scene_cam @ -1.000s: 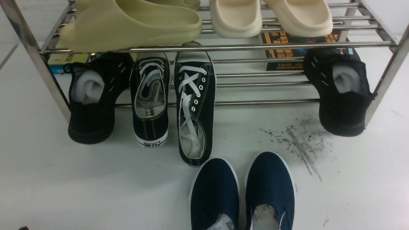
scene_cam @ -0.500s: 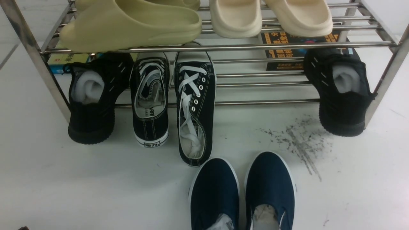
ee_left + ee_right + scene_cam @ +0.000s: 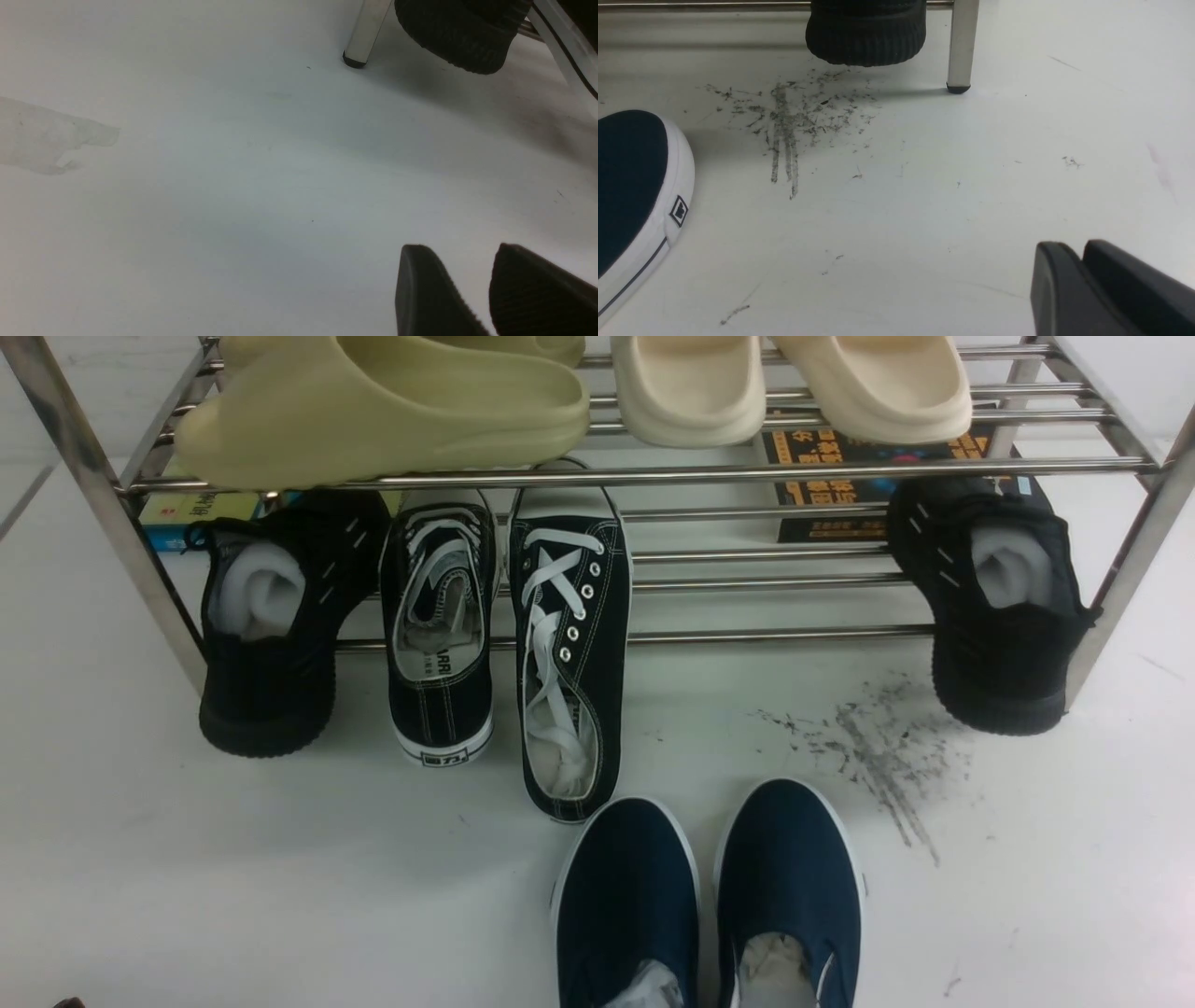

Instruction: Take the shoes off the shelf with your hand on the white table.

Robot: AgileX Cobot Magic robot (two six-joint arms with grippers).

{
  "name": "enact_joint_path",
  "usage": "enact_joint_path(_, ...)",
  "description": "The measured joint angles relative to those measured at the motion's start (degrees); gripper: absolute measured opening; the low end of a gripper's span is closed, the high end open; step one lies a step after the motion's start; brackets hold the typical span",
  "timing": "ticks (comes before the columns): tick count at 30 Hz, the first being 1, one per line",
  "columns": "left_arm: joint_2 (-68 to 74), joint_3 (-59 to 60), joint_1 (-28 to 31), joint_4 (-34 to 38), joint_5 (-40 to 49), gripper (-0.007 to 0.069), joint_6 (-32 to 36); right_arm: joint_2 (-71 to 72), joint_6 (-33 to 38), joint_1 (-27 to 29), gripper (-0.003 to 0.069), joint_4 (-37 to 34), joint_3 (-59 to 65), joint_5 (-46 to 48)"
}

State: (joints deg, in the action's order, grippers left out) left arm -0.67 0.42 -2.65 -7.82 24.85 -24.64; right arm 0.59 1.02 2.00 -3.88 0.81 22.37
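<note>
The two navy blue slip-on shoes stand side by side on the white table, toes toward the shelf, in front of it and clear of its bars. The toe of one navy shoe shows in the right wrist view. Neither gripper shows in the front view. My left gripper hangs low over bare table with a gap between its fingertips, holding nothing. My right gripper is shut and empty over the table, to the right of the shoes.
On the shelf's lower tier sit black lace-up sneakers and two black knit sneakers. Olive slides and cream slides lie on top. Grey scuff marks are right of centre. Shelf legs stand near each gripper.
</note>
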Motion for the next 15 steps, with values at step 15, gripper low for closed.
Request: enact_joint_path(15,0.0,0.0,0.0,0.0,0.0,0.0243,0.0,0.0,0.0,0.0,0.0111,0.0,0.0,0.0)
